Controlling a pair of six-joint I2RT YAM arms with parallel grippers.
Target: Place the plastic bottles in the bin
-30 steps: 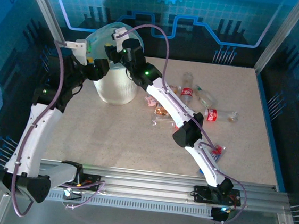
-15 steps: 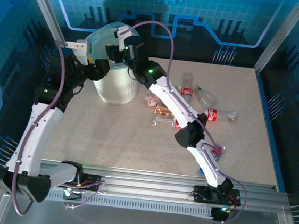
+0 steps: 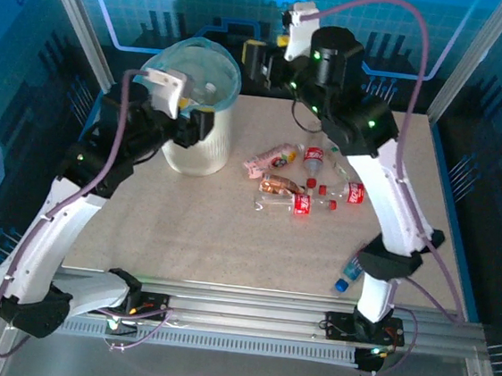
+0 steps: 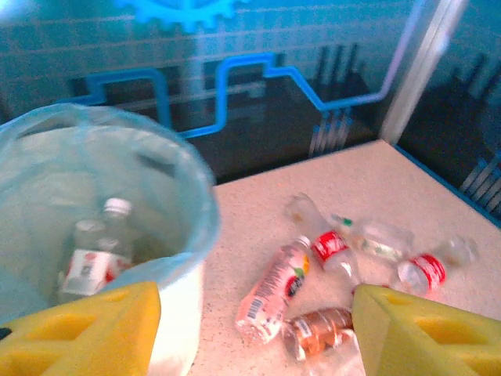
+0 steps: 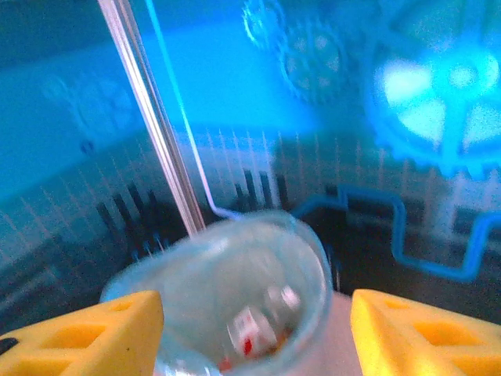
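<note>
The plastic bottles [image 3: 298,182] lie scattered on their sides mid-table, just right of the bin [image 3: 199,151]; the pink-labelled bottle [image 4: 274,290] is nearest the bin, a red-labelled bottle [image 4: 329,247] lies beyond it, a crumpled brown bottle [image 4: 317,333] in front, and a blue-capped straggler [image 3: 346,274] sits well apart near the right arm's base; at least one bottle [image 4: 92,254] is already inside the bin's blue liner. By the look of them these are empties: thin clear walls, light, slick, ready to roll or squash. My call is to close across the labelled middle of the body, where the wall runs straightest and the label gives some bite; jaws square to the bottle's length, gentle squeeze; held at the neck or cap it would likely pivot. Neighbours in the pile may get nudged, so the pink one at the edge looks the cleanest pick. The left end effector [image 4: 256,307] hangs beside the bin, fingers wide apart with nothing between them, facing the pile; the right end effector [image 5: 252,313] is up high to the right of the bin, spread open too and empty, the bin's mouth below it. The speckled table [image 3: 184,226] carries it all.
</note>
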